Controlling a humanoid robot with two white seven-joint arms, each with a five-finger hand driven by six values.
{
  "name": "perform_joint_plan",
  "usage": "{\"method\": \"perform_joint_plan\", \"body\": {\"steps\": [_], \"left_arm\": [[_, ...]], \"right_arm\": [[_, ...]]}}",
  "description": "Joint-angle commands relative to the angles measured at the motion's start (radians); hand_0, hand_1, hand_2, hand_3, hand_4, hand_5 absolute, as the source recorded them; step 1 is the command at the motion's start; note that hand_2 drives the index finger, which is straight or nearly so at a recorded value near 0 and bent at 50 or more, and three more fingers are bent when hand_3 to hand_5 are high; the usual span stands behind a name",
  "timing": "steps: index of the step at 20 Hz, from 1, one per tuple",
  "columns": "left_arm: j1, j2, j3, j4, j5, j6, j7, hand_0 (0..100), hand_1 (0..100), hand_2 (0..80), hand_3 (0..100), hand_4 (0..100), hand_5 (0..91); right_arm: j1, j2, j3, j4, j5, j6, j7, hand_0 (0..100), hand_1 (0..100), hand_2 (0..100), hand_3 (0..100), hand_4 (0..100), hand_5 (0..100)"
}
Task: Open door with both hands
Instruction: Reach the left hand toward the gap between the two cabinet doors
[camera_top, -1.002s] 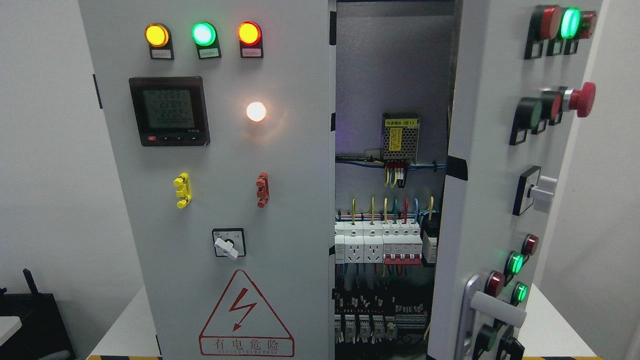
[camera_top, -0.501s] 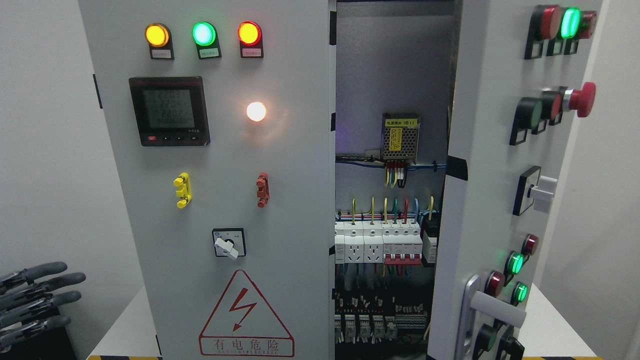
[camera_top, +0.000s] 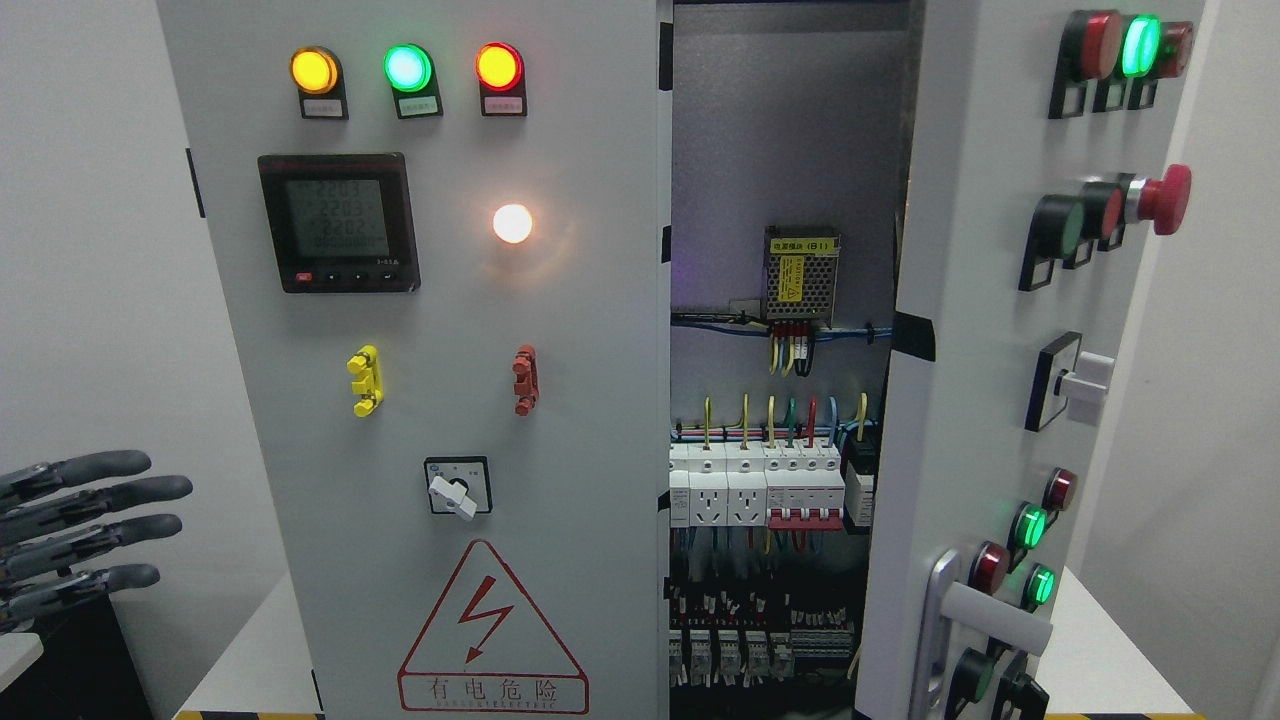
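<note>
- While the right door (camera_top: 990, 400) stands ajar, wiring (camera_top: 770, 470) shows in the gap beside the shut left door (camera_top: 450, 400).
- Left hand (camera_top: 80, 535), fingers spread and empty, hangs left of the cabinet, apart from it.
- Hand now sits higher than half a second ago.
- Bare wall (camera_top: 90, 250) above it.
</note>
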Motion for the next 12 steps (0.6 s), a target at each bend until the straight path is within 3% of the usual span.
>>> {"method": "perform_joint_plan", "body": {"steps": [1, 5, 9, 12], "left_arm": [[-0.571, -0.116, -0.699, -0.014, -0.111, 0.008, 0.01, 0, 0, 0.0, 0, 3, 0.0], [-0.886, -0.208, -0.995, 0.062, -0.124, 0.085, 0.011, 0, 0, 0.0, 0, 3, 0.0], [-1.096, -0.406, -1.12, 0.247, -0.142, 0.291, 0.013, 0, 0, 0.0, 0, 3, 0.0], [-1.21, -0.506, -1.194, 0.327, -0.178, 0.311, 0.013, 0, 0, 0.0, 0, 3, 0.0]], "right_arm": [[-0.001, 0.0, -0.001, 0.001, 0.0, 0.001, -0.002, 0, 0, 0, 0, 0, 0], [-0.001, 0.0, -0.001, 0.001, 0.0, 0.001, -0.002, 0, 0, 0, 0, 0, 0], [-0.001, 0.0, -0.001, -0.001, 0.0, 0.001, -0.002, 0, 0, 0, 0, 0, 0], [0.001, 0.0, -0.001, 0.001, 0.0, 0.001, -0.002, 0, 0, 0, 0, 0, 0]]}}
